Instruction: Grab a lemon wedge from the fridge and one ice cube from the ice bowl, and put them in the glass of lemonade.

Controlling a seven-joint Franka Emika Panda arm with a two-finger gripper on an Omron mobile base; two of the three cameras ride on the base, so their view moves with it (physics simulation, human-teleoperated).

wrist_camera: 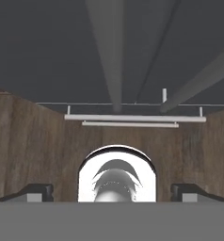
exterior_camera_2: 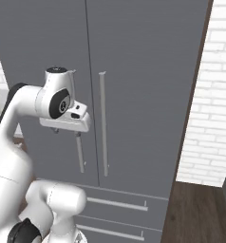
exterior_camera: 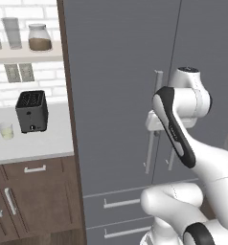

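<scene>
The fridge (exterior_camera: 116,72) stands with both grey doors shut. My gripper (exterior_camera_2: 67,129) points down at the left door's silver handle (exterior_camera_2: 80,154), level with its upper part. In the hand view my gripper (wrist_camera: 115,190) is open, its fingertips (wrist_camera: 36,190) wide apart with nothing between them, and that handle (wrist_camera: 108,52) runs away ahead of them. The glass of lemonade (exterior_camera: 5,130) sits on the counter left of the fridge, beside the black toaster (exterior_camera: 32,111). The lemon wedge, the ice cube and the ice bowl are out of view.
The right door's handle (exterior_camera_2: 102,123) hangs just beside the left one. Two drawers with bar handles (exterior_camera_2: 117,204) lie below the doors. A shelf (exterior_camera: 25,52) above the counter carries two tall glasses and a jar. A brick wall (exterior_camera_2: 214,95) borders the fridge's right side.
</scene>
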